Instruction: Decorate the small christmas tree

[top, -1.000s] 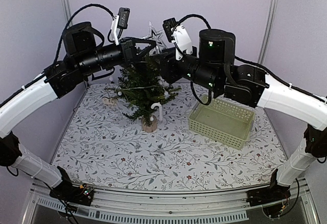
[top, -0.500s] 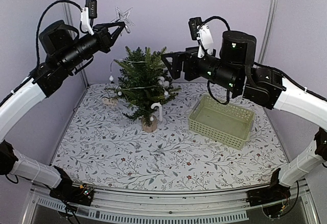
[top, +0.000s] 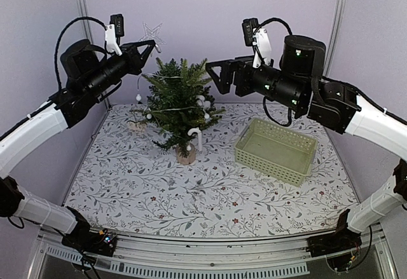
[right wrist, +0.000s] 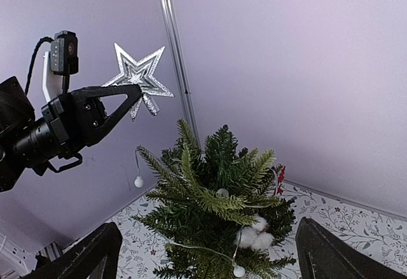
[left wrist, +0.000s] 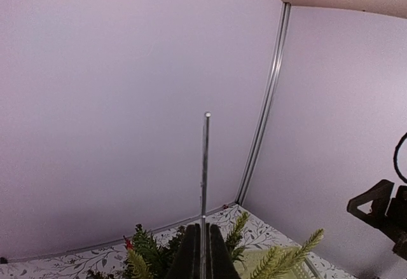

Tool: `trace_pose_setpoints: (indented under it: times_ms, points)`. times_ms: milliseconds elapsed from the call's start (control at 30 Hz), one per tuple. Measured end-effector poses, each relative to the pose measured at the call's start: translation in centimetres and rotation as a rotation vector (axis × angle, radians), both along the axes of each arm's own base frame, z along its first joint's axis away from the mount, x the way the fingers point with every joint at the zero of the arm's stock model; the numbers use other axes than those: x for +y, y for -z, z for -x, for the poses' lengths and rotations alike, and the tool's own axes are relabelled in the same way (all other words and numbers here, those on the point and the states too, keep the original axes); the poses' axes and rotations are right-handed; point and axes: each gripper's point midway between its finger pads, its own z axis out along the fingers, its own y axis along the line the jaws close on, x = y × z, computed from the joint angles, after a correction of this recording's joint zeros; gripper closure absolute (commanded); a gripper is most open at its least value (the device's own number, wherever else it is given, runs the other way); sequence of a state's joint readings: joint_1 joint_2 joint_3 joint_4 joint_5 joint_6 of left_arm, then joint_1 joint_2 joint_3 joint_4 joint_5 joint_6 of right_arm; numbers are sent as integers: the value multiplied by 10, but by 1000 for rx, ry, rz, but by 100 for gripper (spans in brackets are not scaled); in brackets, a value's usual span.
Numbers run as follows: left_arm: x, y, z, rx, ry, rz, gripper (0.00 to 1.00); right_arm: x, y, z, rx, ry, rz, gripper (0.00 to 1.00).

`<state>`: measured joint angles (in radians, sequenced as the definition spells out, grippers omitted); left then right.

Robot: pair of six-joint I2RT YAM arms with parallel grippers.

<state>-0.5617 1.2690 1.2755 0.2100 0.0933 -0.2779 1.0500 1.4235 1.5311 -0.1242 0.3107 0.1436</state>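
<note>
surface (top: pixel 210 196): covered by a pale cloth printed with leafy sprigs; it carries the tree and the basket.
right arm (top: pixel 331 104): comes in from 4 o'clock and hangs high over the basket.
left arm (top: pixel 70 98): comes in from 8 o'clock, raised above the far left corner.
basket (top: pixel 269 164): pale green with slatted walls, at 3 o'clock of the tree and apart from it.
small christmas tree (top: pixel 178 104): stands upright on its round tan base at 11 o'clock of the surface's middle, between the two claws and below both.
right claw (top: pixel 215 77): released, fingers spread wide with nothing between them, at 2 o'clock of the treetop and aimed toward it.
left claw (top: pixel 150 44): clenched on the star's lower edge, at 10 o'clock of the treetop.
star (top: pixel 153 35): silver and glittery, in the air at 11 o'clock of the treetop, not touching the needles.
white hook (top: pixel 197 136): cane-shaped, hung on a low branch at 5 o'clock.
white balls (top: pixel 203 103): clustered on the right-hand branches.
</note>
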Motion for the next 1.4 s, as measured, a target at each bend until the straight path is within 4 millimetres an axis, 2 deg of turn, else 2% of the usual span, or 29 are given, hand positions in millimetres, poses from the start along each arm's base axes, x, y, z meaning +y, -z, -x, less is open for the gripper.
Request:
trace_pose_setpoints:
  times_ms: [233,467,933,1400]
  points:
    - [1,5,-11,22,1,33,100,-3,3,-4,6,6,10,1]
    - [-7,23,-20,64,20,26,100,-3,5,-4,10,6,17,1]
    - [-10,42,-22,113,27,24,100,-5,7,-8,15,13,26,1]
    - [-12,43,-20,106,48,31,100,-4,18,-8,28,9,47,1]
